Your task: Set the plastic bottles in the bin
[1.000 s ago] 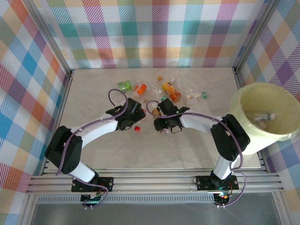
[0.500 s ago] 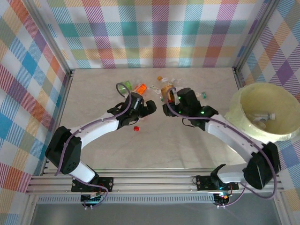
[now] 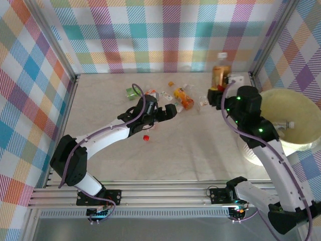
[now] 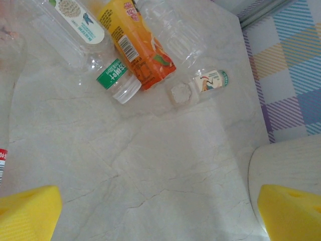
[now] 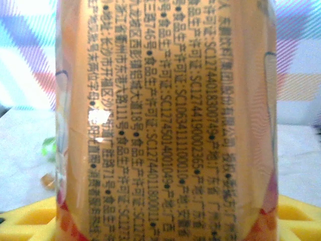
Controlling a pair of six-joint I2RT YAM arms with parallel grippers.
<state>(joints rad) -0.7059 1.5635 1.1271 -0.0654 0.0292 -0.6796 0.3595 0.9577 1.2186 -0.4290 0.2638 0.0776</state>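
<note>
My right gripper (image 3: 218, 86) is shut on a plastic bottle with an orange label (image 3: 219, 74), held upright in the air near the back wall, just left of the bin (image 3: 301, 145). That label (image 5: 165, 115) stands close up in the right wrist view, between yellow fingertips (image 5: 296, 216). One bottle (image 3: 284, 125) lies inside the bin. My left gripper (image 3: 168, 111) is open and empty over the table, short of the loose bottles: an orange one (image 3: 184, 98) (image 4: 135, 42), a clear green-labelled one (image 4: 85, 37), a small one (image 4: 198, 86) and a green one (image 3: 133, 92).
A red cap (image 3: 146, 137) lies on the marble table (image 3: 200, 145) under my left arm. Checked walls close off the back and sides. The bin stands at the table's right edge beside my right arm.
My right arm has lifted the orange-labelled bottle from the middle of the table and swung it up and right toward the bin. My left gripper has crept right, still open.
</note>
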